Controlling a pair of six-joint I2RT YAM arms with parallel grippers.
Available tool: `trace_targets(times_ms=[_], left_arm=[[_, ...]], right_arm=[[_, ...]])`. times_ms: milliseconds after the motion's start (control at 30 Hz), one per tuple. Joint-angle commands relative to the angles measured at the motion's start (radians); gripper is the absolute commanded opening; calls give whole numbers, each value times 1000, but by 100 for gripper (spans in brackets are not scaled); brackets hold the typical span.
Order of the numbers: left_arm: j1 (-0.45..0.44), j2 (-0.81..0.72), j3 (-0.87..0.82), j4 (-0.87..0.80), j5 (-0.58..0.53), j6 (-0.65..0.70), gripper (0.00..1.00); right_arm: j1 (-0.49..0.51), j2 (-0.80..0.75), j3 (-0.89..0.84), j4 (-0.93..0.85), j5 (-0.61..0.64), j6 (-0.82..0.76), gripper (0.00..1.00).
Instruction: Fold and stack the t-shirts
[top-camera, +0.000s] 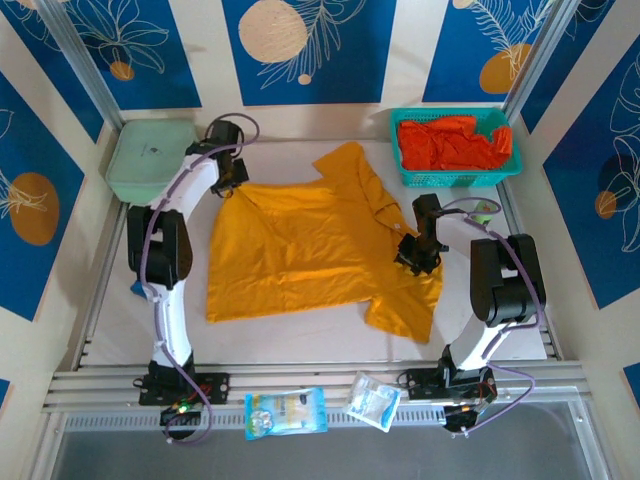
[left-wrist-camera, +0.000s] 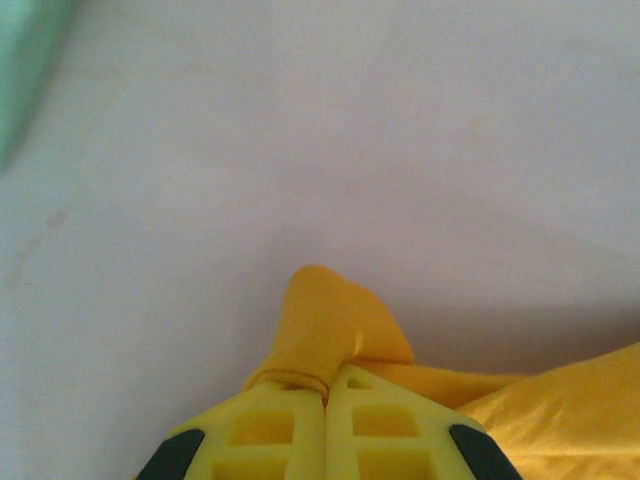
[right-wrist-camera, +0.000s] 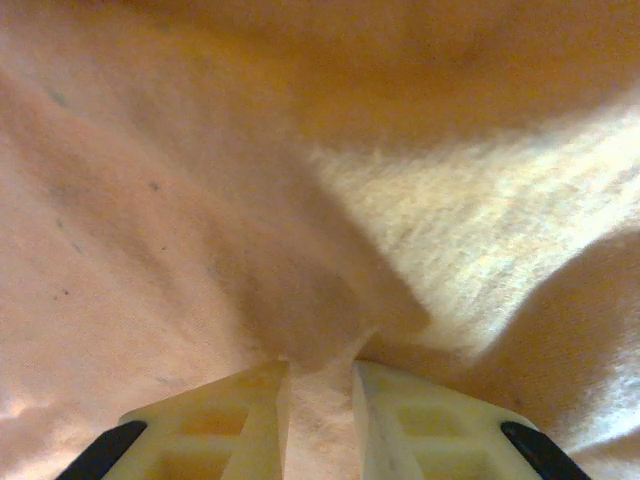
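The mustard-yellow t-shirt (top-camera: 300, 250) lies spread across the middle of the white table (top-camera: 290, 335), rumpled along its right side, with 1 sleeve pointing to the far side and another folded near the right arm. The red-orange t-shirts (top-camera: 450, 142) wait heaped in the teal mesh basket (top-camera: 400, 175) at the far right; the pale green lidded box (top-camera: 150, 155) sits at the far left.

The left gripper (top-camera: 232, 178) is at the shirt's far-left corner; in the left wrist view its fingers (left-wrist-camera: 270, 430) are clenched tight on a small peak of yellow cloth (left-wrist-camera: 330, 320), with bare table (left-wrist-camera: 350, 150) beyond. The right gripper (top-camera: 415, 255) is down on the shirt's right side; in the right wrist view its fingers (right-wrist-camera: 250, 405) stand a little apart with a ridge of the fabric (right-wrist-camera: 330, 300) pinched between them.

With 2 grasps made, the step in hand looks like lifting or drawing the shirt to flatten it or make the first fold. To do it well: raise both arms together and only a little; keep the cloth between the 2 pinches lightly taut so no crease sets; move at 1 pace so neither pinch is tugged loose; the left grasp is thin and near an edge, so a sharp pull could slip it; lay the cloth down before letting go.
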Motion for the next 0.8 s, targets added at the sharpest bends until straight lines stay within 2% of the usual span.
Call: trace_targets(times_ms=[0,167,400,467,500,533,567,633,767], left_arm=[[2,-58,62,-81,-110,78,0],[-17,-49,98,-135,-179,132,0],[-55,6,52,-114,-171,141,0],[-55,48,64,-119,-191,122,14],[-53,76,81,-126,-221,113,34],[-50,108,104,-129,-242,110,50],[-47,140,138,-134,-243,113,55],[-40,232,270,-177,-223,127,61],[-42,361,539,-275,-218,175,61]], right_arm=[[7,20,3,3,-27,3,24],[8,27,3,11,-39,6,24],[11,28,9,11,-48,8,24],[12,24,11,6,-50,6,24],[13,22,12,2,-50,5,24],[15,18,11,-2,-48,5,24],[15,16,11,-3,-48,2,24],[17,8,9,-9,-47,1,24],[18,-5,2,-16,-38,3,24]])
